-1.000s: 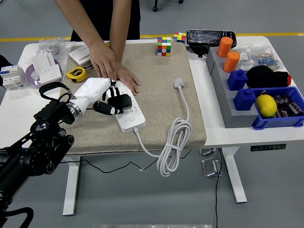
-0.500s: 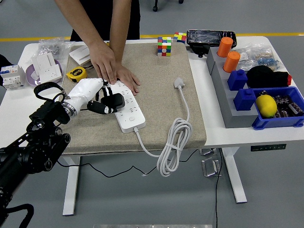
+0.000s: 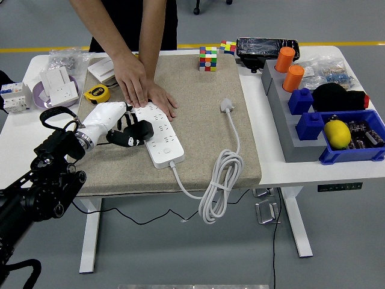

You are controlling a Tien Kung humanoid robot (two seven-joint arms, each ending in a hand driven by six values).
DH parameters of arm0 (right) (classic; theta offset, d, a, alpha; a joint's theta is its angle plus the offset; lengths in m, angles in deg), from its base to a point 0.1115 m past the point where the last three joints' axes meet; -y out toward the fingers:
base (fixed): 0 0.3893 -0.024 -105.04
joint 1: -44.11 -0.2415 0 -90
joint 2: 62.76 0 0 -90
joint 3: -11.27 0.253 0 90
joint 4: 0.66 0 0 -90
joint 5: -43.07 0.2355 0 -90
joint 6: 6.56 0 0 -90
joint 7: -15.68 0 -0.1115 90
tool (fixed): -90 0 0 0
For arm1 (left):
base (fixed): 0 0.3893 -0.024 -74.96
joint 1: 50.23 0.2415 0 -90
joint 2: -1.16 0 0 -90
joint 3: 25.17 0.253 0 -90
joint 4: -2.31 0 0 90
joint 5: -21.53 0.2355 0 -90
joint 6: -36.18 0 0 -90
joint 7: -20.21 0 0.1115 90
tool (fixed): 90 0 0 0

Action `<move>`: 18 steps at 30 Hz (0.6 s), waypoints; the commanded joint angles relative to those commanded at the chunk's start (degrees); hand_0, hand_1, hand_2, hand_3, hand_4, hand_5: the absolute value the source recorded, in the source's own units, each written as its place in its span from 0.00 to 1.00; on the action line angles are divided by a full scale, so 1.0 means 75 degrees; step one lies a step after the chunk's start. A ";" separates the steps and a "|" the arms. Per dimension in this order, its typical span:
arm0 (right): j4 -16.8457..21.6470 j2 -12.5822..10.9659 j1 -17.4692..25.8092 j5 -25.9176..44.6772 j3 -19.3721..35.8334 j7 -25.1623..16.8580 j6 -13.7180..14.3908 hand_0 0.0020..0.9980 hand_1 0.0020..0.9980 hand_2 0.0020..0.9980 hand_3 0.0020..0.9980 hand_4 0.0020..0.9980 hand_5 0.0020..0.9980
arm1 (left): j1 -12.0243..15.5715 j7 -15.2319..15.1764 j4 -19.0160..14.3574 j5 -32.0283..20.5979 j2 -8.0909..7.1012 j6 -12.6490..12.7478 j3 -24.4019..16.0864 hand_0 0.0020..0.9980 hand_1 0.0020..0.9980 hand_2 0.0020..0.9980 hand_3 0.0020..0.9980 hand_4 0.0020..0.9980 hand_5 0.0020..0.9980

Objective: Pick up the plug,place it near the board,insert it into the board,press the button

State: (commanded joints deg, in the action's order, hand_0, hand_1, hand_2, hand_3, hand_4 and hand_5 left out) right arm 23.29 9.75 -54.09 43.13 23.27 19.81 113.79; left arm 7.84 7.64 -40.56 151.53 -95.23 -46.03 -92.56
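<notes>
Fingers (image 3: 133,133) of my left hand (image 3: 111,122) are curled round a black plug (image 3: 142,129), gripping it at the left edge of the white power strip (image 3: 157,133). Over the last second I have drawn that hand back and to the left: the plug was over the strip's sockets and now sits beside and slightly off its near-left side, so to my eye it is not seated in any socket. I take that as a failed or abandoned alignment, meaning the insertion still has to be done and the button press after it.

Just beyond my hand, a person's two hands (image 3: 143,89) lie flat on the far end of the strip, pinning it to the beige mat (image 3: 198,108); they have not shifted. The strip's own white cord (image 3: 221,180) loops off the mat's near edge, its white plug (image 3: 227,106) lying loose farther right. My right hand is not in view.

Next I would need to bring the plug back over a socket, squared up.
</notes>
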 joint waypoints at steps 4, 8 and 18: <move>0.0002 -0.0006 -0.0012 -0.0002 0.0007 -0.0005 0.0008 0.82 0.80 0.75 0.76 1.00 1.00 | 0.0014 0.0000 0.0012 0.0000 -0.0004 -0.0004 0.0018 0.45 0.30 0.25 0.28 0.54 0.13; 0.0003 -0.0003 -0.0012 0.0002 0.0005 -0.0005 0.0007 0.82 0.80 0.75 0.76 1.00 1.00 | 0.0011 -0.0002 0.0018 0.0000 -0.0003 0.0012 0.0031 0.45 0.30 0.25 0.28 0.54 0.13; 0.0004 -0.0007 -0.0019 0.0008 0.0003 -0.0011 0.0006 0.82 0.79 0.76 0.76 1.00 1.00 | -0.0080 -0.0016 0.0189 0.0000 -0.0007 0.0054 -0.0036 0.45 0.31 0.25 0.29 0.54 0.13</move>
State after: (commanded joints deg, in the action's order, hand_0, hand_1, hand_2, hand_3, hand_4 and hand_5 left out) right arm 23.32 9.69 -54.23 43.19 23.29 19.72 113.83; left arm 7.24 7.52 -39.15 151.53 -95.28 -45.62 -92.83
